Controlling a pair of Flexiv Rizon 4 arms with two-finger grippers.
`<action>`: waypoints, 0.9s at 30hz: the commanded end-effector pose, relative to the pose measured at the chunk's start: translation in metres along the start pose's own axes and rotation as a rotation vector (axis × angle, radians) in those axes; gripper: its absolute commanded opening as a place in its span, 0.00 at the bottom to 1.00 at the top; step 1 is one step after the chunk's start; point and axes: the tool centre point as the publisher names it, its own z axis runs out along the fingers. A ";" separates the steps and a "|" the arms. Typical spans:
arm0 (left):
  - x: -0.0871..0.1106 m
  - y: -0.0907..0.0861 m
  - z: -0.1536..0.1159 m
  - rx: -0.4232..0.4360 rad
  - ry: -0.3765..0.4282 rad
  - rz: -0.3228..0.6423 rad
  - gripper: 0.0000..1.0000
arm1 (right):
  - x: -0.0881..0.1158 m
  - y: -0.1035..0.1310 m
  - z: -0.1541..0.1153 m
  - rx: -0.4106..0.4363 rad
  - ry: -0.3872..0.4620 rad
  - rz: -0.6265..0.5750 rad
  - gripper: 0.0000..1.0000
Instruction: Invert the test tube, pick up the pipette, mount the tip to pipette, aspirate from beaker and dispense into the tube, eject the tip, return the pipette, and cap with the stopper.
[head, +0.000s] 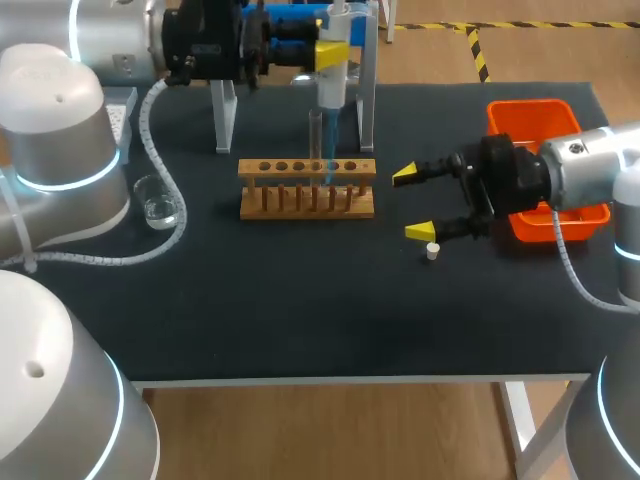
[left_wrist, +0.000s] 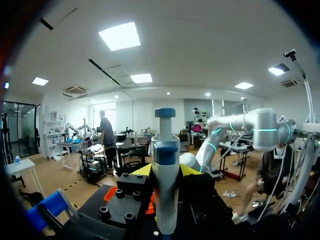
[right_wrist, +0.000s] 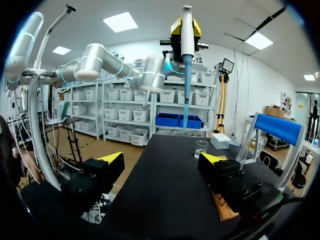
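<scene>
Pinching pipette (head: 332, 75) upright in left gripper (head: 331, 52) over the rack (head: 307, 190), tip (head: 327, 165) outside the tube (head: 316, 135); poised right of it, right gripper (head: 412, 203) spread, for the stopper (head: 432, 251).

Black matte table (head: 300, 320) spreads under and ahead of right pincer (head: 412, 204) (white frame leg (head: 515, 420) nearside, beneath).

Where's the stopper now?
Head view: the stopper lies on the black table, right of the wooden rack, close beside the open right gripper, not held.
</scene>
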 end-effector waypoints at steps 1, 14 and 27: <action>0.004 0.008 -0.040 0.000 -0.027 0.003 0.00 | 0.001 0.001 0.000 0.002 -0.002 0.000 1.00; -0.025 0.032 -0.134 -0.035 -0.161 0.036 0.00 | 0.001 0.001 0.000 0.002 -0.002 0.000 1.00; -0.054 0.060 -0.203 -0.041 -0.241 0.038 0.00 | 0.001 0.001 0.000 0.002 -0.002 0.000 1.00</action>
